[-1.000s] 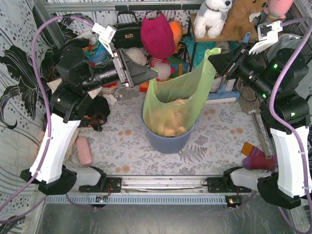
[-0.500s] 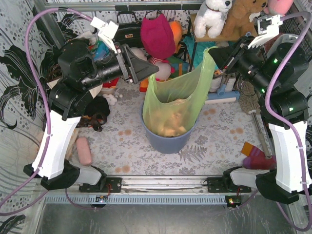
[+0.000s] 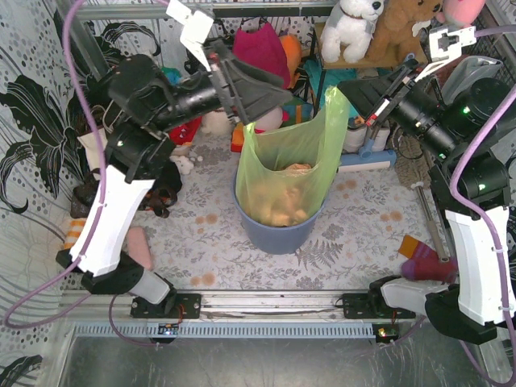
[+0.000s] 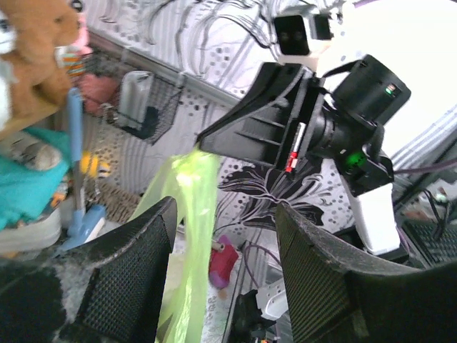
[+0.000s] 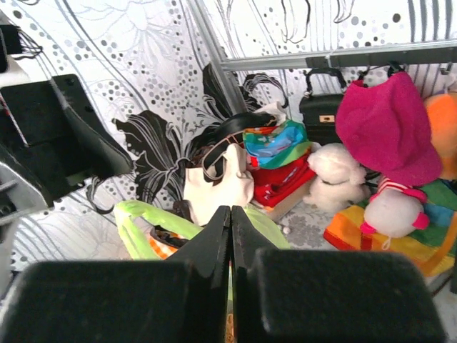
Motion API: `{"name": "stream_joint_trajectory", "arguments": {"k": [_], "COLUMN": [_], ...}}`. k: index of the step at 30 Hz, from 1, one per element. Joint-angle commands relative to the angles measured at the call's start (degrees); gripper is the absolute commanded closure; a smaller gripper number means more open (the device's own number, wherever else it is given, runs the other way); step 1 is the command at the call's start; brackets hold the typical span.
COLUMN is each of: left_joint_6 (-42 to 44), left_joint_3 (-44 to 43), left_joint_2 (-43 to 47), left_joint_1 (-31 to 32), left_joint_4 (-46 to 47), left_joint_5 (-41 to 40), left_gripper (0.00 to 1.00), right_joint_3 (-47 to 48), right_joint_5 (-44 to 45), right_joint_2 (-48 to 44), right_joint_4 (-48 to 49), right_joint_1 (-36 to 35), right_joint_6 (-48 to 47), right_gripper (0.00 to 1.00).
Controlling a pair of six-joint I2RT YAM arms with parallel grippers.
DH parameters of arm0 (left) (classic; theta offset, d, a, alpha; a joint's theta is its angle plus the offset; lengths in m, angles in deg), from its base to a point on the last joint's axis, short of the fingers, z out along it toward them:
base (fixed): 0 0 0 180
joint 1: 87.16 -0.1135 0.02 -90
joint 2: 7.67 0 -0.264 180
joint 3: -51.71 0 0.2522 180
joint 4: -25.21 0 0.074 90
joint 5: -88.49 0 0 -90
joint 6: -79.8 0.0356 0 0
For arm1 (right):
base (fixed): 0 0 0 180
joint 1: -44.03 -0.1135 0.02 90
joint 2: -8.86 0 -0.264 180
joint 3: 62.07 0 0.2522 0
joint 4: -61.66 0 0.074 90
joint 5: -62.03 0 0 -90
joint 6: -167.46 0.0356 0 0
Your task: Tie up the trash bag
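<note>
Where the bag sits: the trash bag (image 3: 294,165) stands in a round blue-grey bin (image 3: 278,234) at mid-table, its upper part rising well above the bin's rim.
Surface: table (image 3: 363,214) covered in a pale grey cloth with a leaf print; small orange-brown spots near the bin.
Room: black-and-white patterned walls (image 3: 32,72); soft toys (image 3: 352,28) and a pink hat (image 3: 266,44) crowded along the far edge.
Bag appearance: thin, translucent, light green; mouth open; crumpled tan-orange paper (image 3: 278,211) shows through low down.
Bag shape: right corner pulled up into a taut peak; left rim lower and slack.
Right gripper (image 3: 348,87): fingers pressed together, pinching the peak of the bag.
Left gripper (image 3: 278,91): fingers (image 4: 136,264) spread wide, holding nothing; positioned above the bag's left rear rim, no contact seen.
</note>
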Motion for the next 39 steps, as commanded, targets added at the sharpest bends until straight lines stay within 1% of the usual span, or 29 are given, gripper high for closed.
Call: {"name": "stream_joint_trajectory", "arguments": {"k": [1,3,7,10,13,16,20,24,28,30,36,39], "left_joint_6": [8.23,13.80,21.64,25.94,29.46,32.93,33.88,33.66,33.21,33.12,31.54,30.86], "left_joint_3": [-2.19,-0.03,3.72,6.19,7.67,9.65,9.02,6.24,5.22,5.26,5.41,5.46], "left_joint_2": [-3.33,-3.33,-2.92,-2.62,-2.75,-2.90,-4.77,-7.56,-8.94,-9.11,-9.07,-8.43], "left_joint_1": [4.80,6.64,7.19,7.24,7.24,7.20,7.24,7.24,7.24,7.24,7.22,7.22], "left_joint_4": [8.34,10.08,11.77,13.24,14.92,17.31,20.32,20.68,21.01,21.18,22.54,22.57], "left_joint_5": [4.66,6.50,7.75,6.94,6.18,5.31,6.99,9.50,10.24,10.23,10.42,10.07], "left_gripper": [0.34,0.34,0.34,0.35,0.41,0.42,0.41,0.42,0.44,0.48,0.77,0.87], "right_joint_3": [-0.68,-0.91,-1.75,-1.96,-2.00,-1.99,-1.85,-2.15,-2.98,-3.14,-2.80,-2.54], "right_joint_5": [-3.90,-3.69,-3.99,-4.27,-4.54,-4.78,-5.41,-5.53,-5.59,-5.77,-5.89,-5.28], "right_joint_2": [-0.45,-0.63,-1.12,-1.42,-1.74,-1.97,-2.06,-2.37,-2.72,-2.70,-2.68,-2.83], "right_joint_4": [5.58,5.47,5.58,5.78,5.72,5.52,5.27,5.12,5.54,5.75,5.71,5.20], "right_joint_1": [-0.27,-0.27,-0.27,-0.26,-0.27,-0.27,-0.23,-0.27,-0.27,-0.27,-0.25,-0.27], "right_joint_6": [3.48,3.76,4.04,4.34,4.35,4.40,4.40,4.44,4.69,4.84,4.60,4.09], "right_gripper": [1.00,1.00,1.00,1.00,1.00,1.00,1.00,1.00,1.00,1.00,1.00,1.00]}}
